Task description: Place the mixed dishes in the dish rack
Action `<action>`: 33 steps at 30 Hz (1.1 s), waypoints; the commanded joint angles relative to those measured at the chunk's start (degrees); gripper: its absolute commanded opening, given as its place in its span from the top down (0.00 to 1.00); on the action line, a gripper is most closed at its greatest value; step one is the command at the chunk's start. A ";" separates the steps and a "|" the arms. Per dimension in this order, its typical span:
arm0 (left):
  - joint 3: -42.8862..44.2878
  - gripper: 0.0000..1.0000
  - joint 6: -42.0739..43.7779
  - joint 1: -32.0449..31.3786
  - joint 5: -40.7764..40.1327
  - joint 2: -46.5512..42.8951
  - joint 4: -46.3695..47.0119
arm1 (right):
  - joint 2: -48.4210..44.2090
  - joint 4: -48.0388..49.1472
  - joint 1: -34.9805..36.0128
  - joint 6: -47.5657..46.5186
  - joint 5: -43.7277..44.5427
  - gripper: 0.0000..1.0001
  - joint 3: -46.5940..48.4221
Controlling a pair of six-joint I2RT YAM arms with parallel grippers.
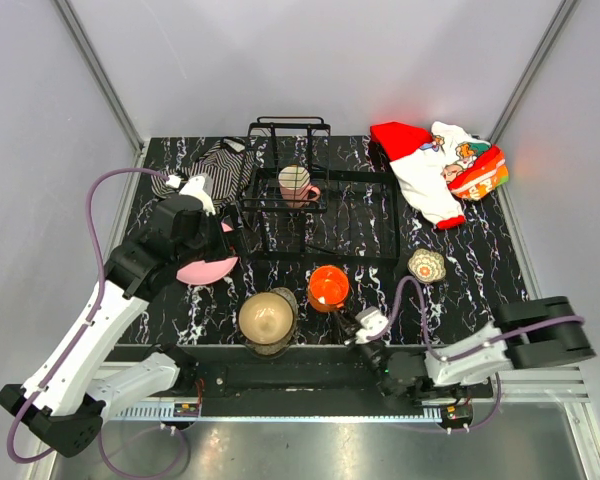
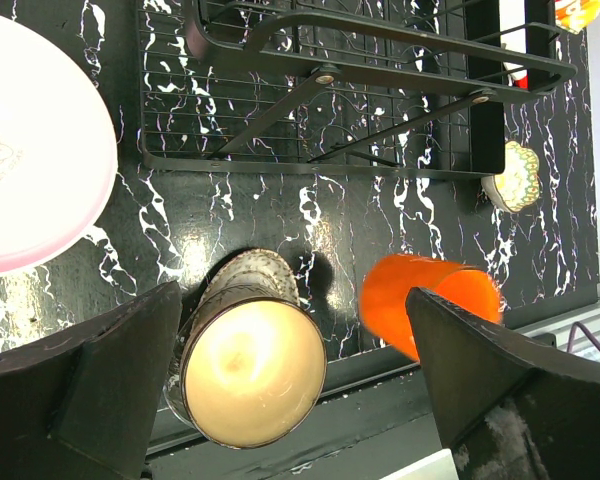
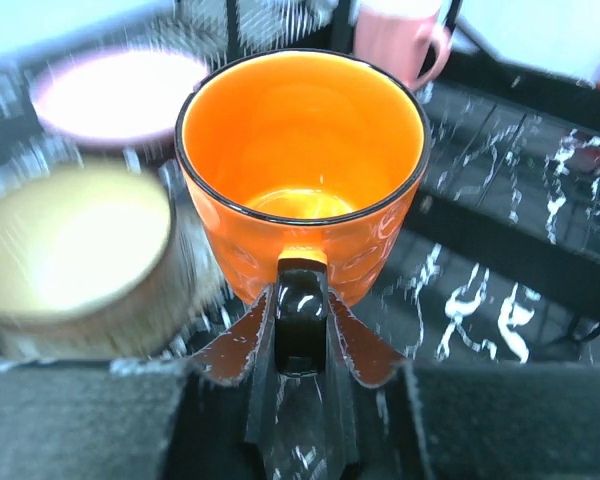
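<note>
My right gripper point(image 1: 348, 318) is shut on the black handle of the small orange cup point(image 1: 328, 287), near the table's front edge; the wrist view shows the fingers point(image 3: 352, 345) clamped on the handle, with the cup point(image 3: 302, 150) mouth up. The brownish bowl point(image 1: 268, 318) is just left of it. My left gripper point(image 1: 208, 240) is open and empty, high above the pink plate point(image 1: 208, 268). The black dish rack point(image 1: 310, 190) holds the cream-pink mug point(image 1: 296, 184). The floral cup point(image 1: 426, 265) stands at the rack's right. I cannot make out the tan-gold plate.
A striped black-white cloth point(image 1: 215, 165) lies at the rack's back left. A red-white printed cloth point(image 1: 440, 165) lies at the back right. Grey walls close in the table on three sides. The bowl point(image 2: 252, 370) and cup point(image 2: 430, 300) show between the left fingers.
</note>
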 commanded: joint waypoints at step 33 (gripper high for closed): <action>-1.46 0.01 1.07 0.20 0.95 2.07 5.11 | -51.76 -66.73 -14.50 9.08 -3.67 1.00 17.33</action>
